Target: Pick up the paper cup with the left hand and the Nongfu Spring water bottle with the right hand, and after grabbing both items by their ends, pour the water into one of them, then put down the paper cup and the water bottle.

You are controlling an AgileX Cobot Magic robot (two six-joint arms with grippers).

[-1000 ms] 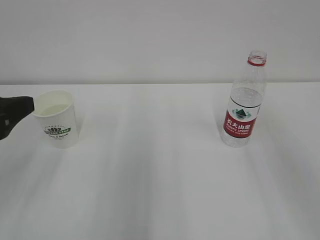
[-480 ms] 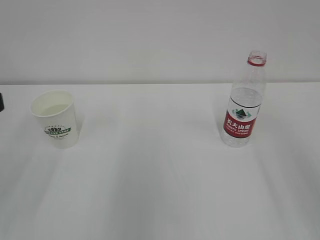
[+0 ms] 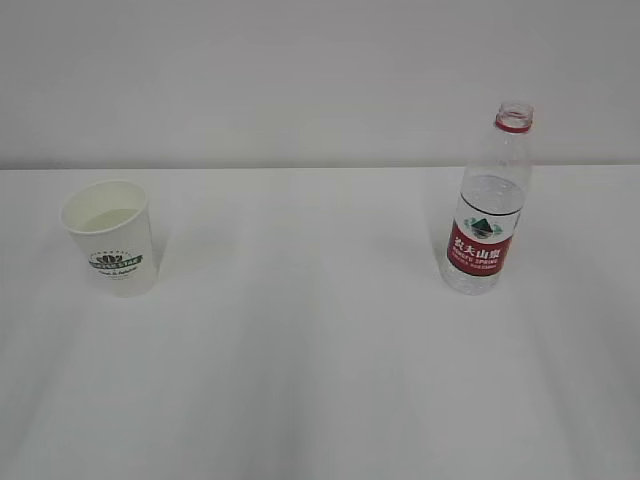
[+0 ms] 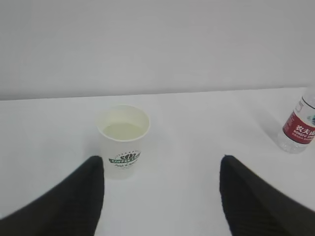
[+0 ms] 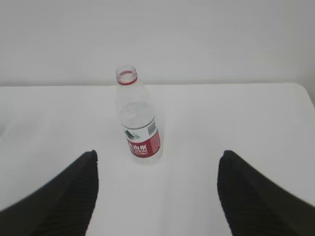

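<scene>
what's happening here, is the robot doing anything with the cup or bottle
Nothing is being held right now. The paper cup stands upright on the left of the white table with liquid in it, and the uncapped Nongfu Spring water bottle stands upright on the right, partly filled. The left gripper is open and short of the cup; the right gripper is open and short of the bottle.

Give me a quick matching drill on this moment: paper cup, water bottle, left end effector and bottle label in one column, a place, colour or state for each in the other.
Column 1
1. paper cup
2. Nongfu Spring water bottle
3. left end effector
4. bottle label

Column 2
A. red
B. open, empty, short of the cup
C. upright on the right, uncapped
D. upright on the left, liquid inside

Pairs: 1-D, 2-C, 3-B, 4-A
</scene>
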